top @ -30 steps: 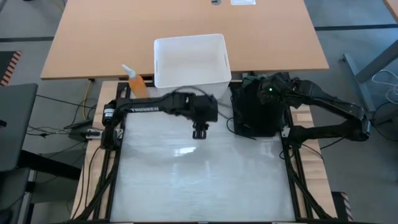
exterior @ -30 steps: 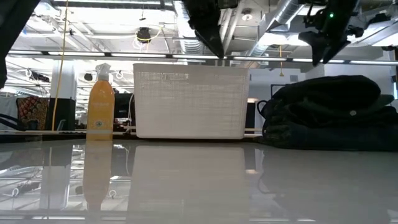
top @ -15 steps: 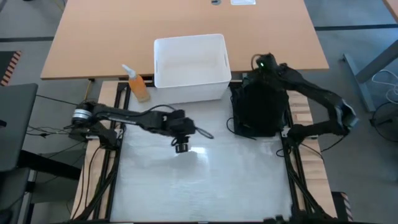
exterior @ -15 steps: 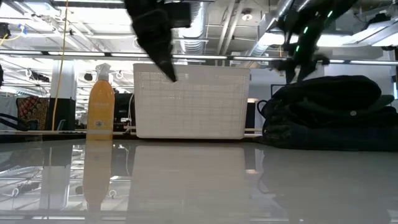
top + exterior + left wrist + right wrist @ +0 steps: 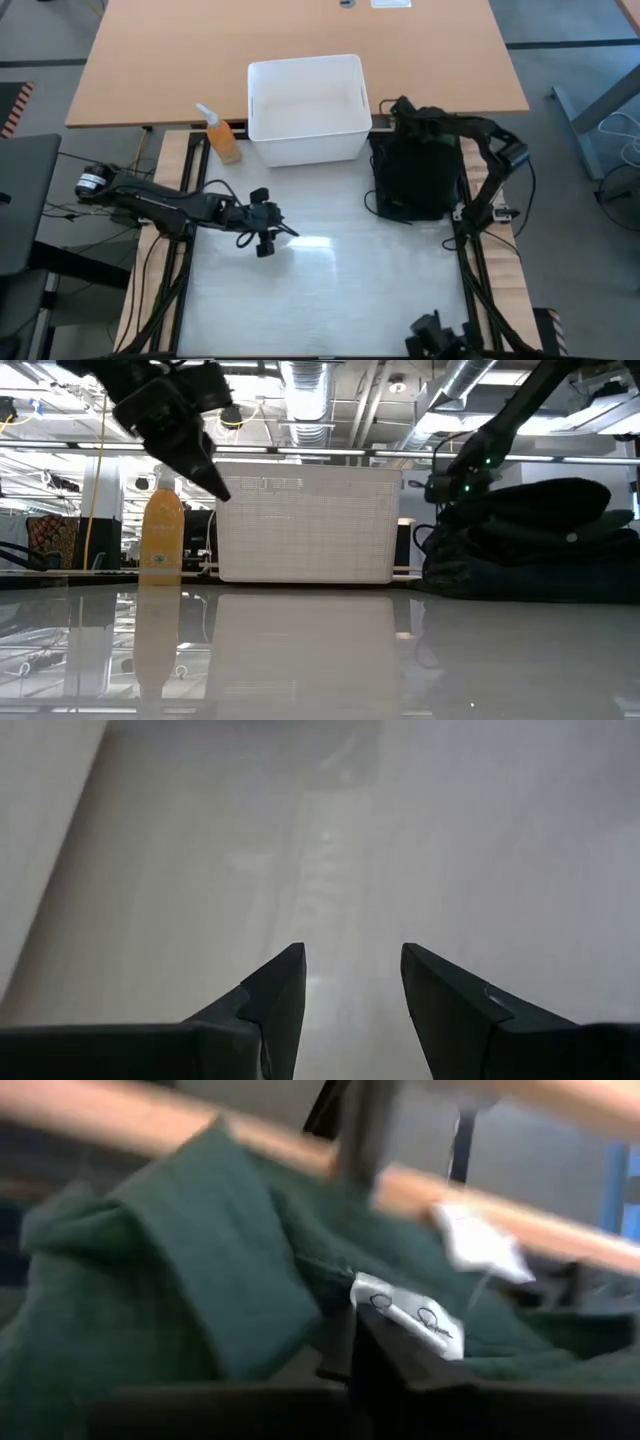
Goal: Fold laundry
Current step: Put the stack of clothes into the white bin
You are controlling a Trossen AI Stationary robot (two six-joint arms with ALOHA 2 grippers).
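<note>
The laundry (image 5: 415, 180) is a dark heap at the table's far right; in the low view it shows as a stacked pile (image 5: 530, 540). Its top garment is a dark green shirt (image 5: 200, 1280) with a white neck label (image 5: 405, 1315). My right gripper (image 5: 400, 108) is down at the heap's far left top corner (image 5: 447, 488), shut on the green cloth. My left gripper (image 5: 265, 247) hangs open above the bare white tabletop left of the middle, slanting down (image 5: 210, 480), with nothing between its fingers (image 5: 352, 970). My right gripper has the green shirt's neck area right beside the white label (image 5: 345, 1305), taken between its two fingers, which slant down from above. The fingers themselves cover the place of contact. The shirt still lies on the heap.
A white plastic bin (image 5: 305, 100) stands at the far edge in the middle, with an orange spray bottle (image 5: 222, 138) to its left. The white tabletop (image 5: 330, 290) stretches from the left arm to the near edge. A wooden table (image 5: 300, 30) lies beyond.
My left gripper has swung from in front of the bin toward the table's left and near edges and come down. My right gripper has gone from above the heap's middle toward its far left corner and sunk onto it.
</note>
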